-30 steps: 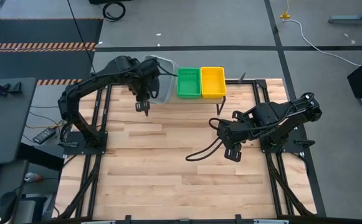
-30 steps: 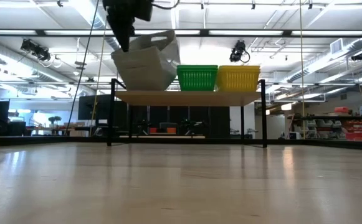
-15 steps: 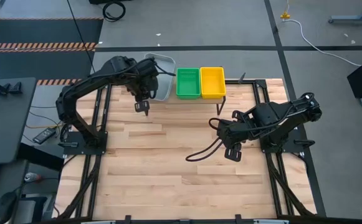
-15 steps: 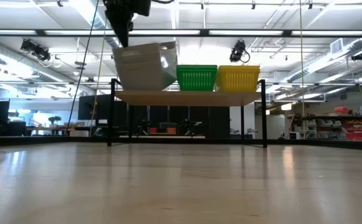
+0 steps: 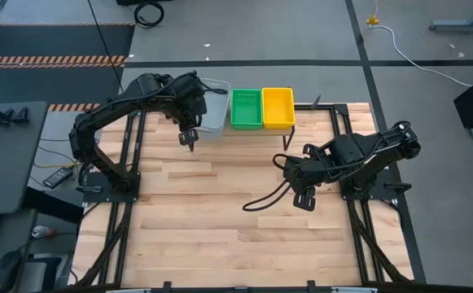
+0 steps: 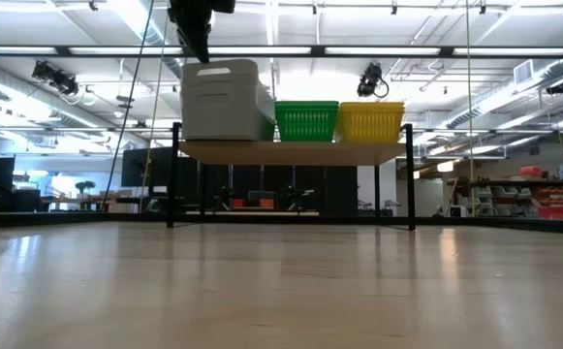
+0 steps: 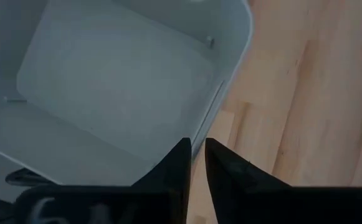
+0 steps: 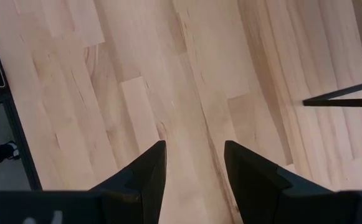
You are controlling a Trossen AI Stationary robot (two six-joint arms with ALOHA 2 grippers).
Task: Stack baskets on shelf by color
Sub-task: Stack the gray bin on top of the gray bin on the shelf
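Note:
A light grey basket [image 5: 213,110] stands level on the left end of the shelf [image 6: 291,150], beside a green basket [image 5: 246,107] and a yellow basket [image 5: 278,107]. In the low view the grey basket [image 6: 221,102] rises higher than the green basket [image 6: 306,120] and the yellow basket [image 6: 370,120]. My left gripper [image 5: 190,137] reaches down onto the grey basket's left end and is shut on its wall. My right gripper [image 5: 301,198] hangs open and empty over the table's right middle, and it also shows in the right wrist view [image 8: 193,168]. My left gripper pinches the top rim of a side wall [image 7: 200,138] near the grey basket's left end. One finger [image 7: 177,163] is inside the basket and the other [image 7: 224,165] is outside. The fingers come from above, pointing down. The basket sits level on the shelf.
The shelf's thin black legs [image 6: 410,174] stand on the table's far part. The wooden tabletop [image 5: 220,212] lies bare between the arms. A black cable [image 5: 264,199] loops on the table by my right arm.
The grey basket was tilted, with its right end raised beside the green basket. It has swung level and now sits flat on the shelf's left end. My left gripper has kept hold of it and has turned a little with it.

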